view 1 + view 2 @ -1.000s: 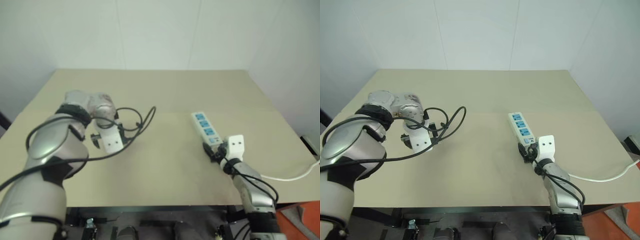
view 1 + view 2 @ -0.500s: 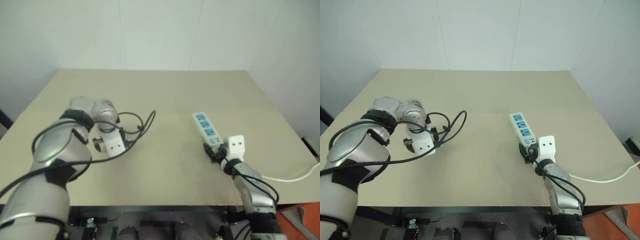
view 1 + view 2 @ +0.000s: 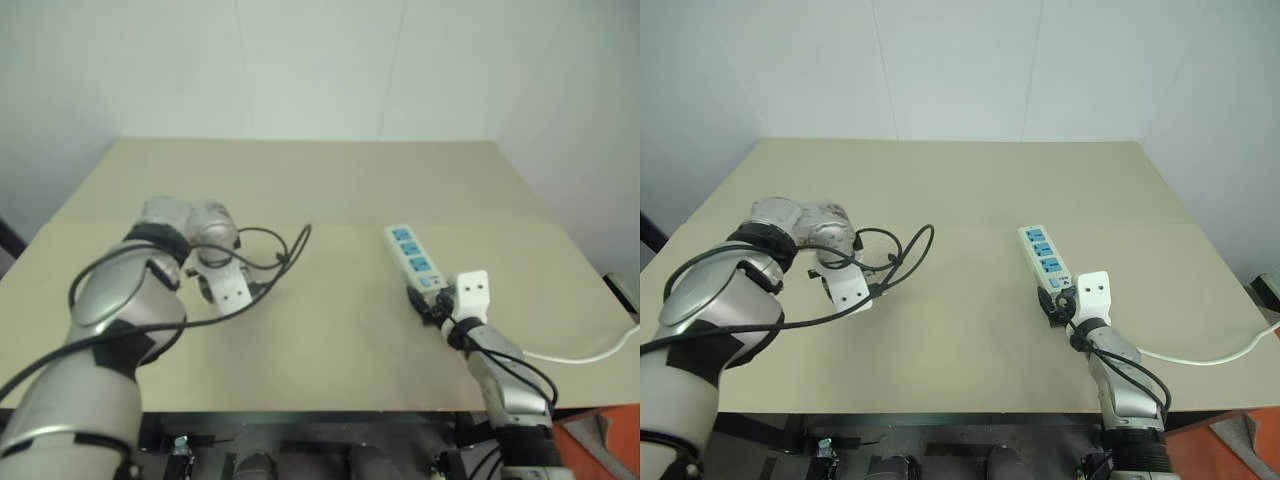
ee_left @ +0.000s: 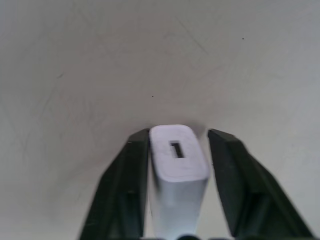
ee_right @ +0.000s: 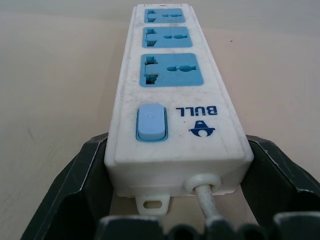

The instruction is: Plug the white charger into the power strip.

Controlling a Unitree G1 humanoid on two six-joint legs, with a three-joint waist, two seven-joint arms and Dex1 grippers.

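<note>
Here, your left gripper (image 4: 177, 165) points down at the tan table (image 3: 330, 180) in the left half of the head frames, and the wrist picture puts the white charger (image 4: 178, 175) standing between its two black fingers (image 4: 127, 185). One finger lies against the charger's side; a thin gap shows on the other side, so you cannot tell from that picture alone how firm the pinch is — the fingers are still closing on the block. The charger's end face, with a small slot, points up toward the wrist camera. A loop of black cable (image 3: 902, 255) hangs from that wrist, right of the gripper.

At the lower right of the head frames, your right gripper (image 5: 175, 165) holds the power strip (image 3: 1042, 256) by its cord end — a finger stands against each long side of the white bar. The strip lies flat on the table, its three blue sockets running away from the gripper, the blue switch nearest it. Its white cord (image 3: 1200, 355) trails toward the right edge. The strip and the charger lie well apart.
</note>
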